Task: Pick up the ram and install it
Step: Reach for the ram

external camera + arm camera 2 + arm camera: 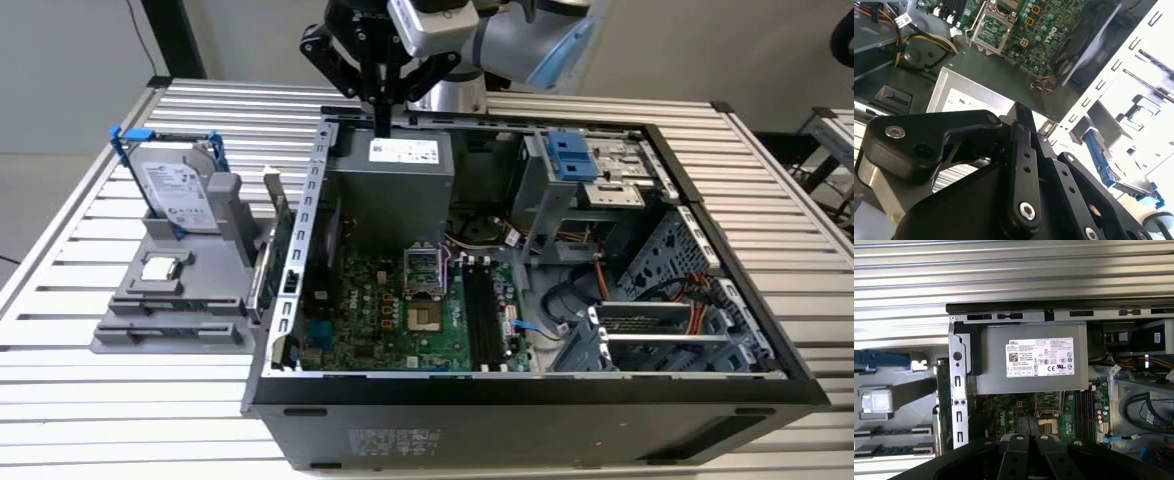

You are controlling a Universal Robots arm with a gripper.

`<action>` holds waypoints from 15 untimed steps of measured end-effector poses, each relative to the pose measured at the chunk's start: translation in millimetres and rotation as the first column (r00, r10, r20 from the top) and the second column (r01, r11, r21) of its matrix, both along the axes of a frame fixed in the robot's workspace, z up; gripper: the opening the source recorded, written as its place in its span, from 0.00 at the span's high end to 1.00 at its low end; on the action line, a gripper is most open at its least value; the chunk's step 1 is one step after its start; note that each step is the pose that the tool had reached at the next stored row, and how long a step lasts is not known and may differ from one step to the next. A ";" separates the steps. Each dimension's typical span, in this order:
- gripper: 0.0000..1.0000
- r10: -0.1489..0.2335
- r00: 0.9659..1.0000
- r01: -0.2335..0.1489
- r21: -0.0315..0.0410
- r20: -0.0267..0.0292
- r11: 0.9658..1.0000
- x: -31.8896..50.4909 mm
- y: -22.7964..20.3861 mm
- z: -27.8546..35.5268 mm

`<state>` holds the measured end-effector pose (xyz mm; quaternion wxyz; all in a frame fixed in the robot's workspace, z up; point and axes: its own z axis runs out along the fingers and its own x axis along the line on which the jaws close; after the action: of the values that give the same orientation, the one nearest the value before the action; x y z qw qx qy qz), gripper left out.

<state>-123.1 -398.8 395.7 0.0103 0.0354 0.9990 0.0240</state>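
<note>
- Exterior view: the gripper [384, 128] was recorded at the far edge of the computer case [534, 385], above the power supply [394, 188]. Its fingers were drawn together and nothing was held. The ram [266, 250] was noted in the low, long slots at the front of the grey holder [160, 325], left of the case, not yet picked up.
- Second wrist view: the fingers [1023, 150] were seen pressed together. Risk judged: lowered like this, they would strike the stick's top edge rather than straddle it.
- First wrist view: a green strip [943, 395], an expansion card and not the ram, was seen close against the case wall [957, 390]. Risk judged: that wall could be clipped by a finger or the stick tilted, and a skewed grasp could jam at the black slots [1084, 412].
</note>
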 end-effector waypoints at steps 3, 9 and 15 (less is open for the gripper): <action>1.00 0.000 1.000 0.000 0.000 0.000 1.000 -2.8 0.0 0.0; 1.00 0.000 1.000 0.000 0.000 0.000 1.000 -10.2 0.0 -0.1; 1.00 0.000 1.000 0.000 0.000 0.000 1.000 -18.0 0.0 -0.1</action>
<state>-141.1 -398.8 395.6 0.0103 0.0354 0.9990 0.0240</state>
